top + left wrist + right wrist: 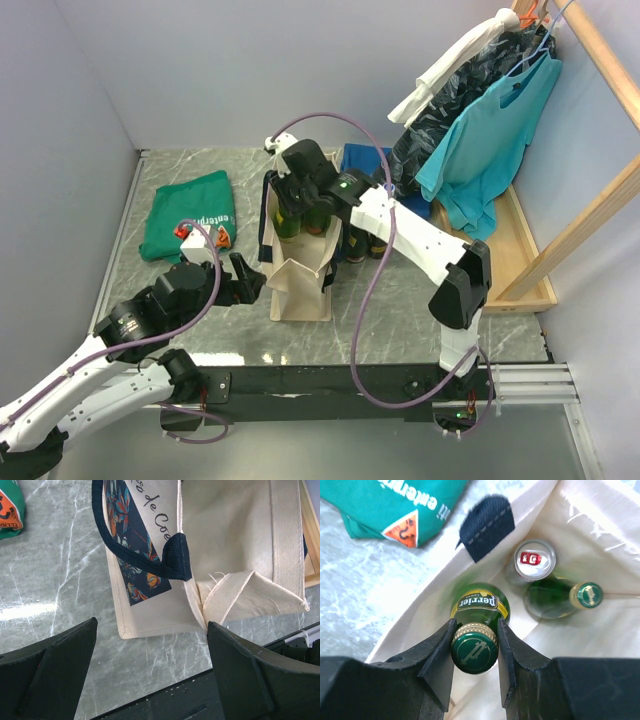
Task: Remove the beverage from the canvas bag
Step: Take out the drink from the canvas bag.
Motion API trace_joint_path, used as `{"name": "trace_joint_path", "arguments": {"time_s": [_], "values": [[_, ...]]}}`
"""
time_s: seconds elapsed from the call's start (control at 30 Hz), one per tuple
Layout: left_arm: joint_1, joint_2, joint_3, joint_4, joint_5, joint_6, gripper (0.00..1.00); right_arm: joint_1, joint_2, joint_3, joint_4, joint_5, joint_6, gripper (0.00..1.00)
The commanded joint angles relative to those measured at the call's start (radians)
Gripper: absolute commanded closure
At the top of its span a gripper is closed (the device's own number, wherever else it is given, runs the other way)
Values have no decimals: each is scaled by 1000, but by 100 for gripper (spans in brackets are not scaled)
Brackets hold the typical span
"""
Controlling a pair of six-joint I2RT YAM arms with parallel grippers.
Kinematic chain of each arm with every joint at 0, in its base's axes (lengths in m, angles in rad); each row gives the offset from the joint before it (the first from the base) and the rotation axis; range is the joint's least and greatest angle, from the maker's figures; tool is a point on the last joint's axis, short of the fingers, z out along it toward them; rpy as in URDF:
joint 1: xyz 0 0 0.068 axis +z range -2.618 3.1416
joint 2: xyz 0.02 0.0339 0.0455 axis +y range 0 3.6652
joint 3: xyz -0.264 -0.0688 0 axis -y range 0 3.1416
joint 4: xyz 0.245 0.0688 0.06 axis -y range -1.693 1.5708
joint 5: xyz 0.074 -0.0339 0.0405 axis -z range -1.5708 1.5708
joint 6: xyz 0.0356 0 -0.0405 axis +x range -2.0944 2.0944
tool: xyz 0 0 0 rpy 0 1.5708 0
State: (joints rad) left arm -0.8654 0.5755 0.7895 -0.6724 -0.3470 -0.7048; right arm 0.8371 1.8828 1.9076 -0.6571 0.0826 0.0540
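Observation:
The cream canvas bag stands upright mid-table, its navy handle hanging at the rim. My right gripper is shut on the capped neck of a green Perrier bottle at the bag's mouth; from above, that gripper sits over the bag's top. Deeper inside stand a silver can and a second green bottle. My left gripper is open with nothing between its fingers, raised beside the bag's front flap, on the bag's left.
A folded green T-shirt lies left of the bag and a blue cloth to the right of its back end. Clothes hang on a wooden rack at the right. The black table edge runs along the front.

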Motion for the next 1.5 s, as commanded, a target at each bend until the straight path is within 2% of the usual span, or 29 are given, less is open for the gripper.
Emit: {"name": "trace_joint_path", "arguments": {"time_s": [0.0,0.57,1.47], "values": [[-4,-9,16,5,-15,-16,4,13,-123,99,111,34,-13,100],[-6,-6,14,5,-12,-16,4,31,-201,125,60,57,-13,100],[-4,-3,14,5,-17,-18,4,68,-399,-1,194,112,-36,100]]}}
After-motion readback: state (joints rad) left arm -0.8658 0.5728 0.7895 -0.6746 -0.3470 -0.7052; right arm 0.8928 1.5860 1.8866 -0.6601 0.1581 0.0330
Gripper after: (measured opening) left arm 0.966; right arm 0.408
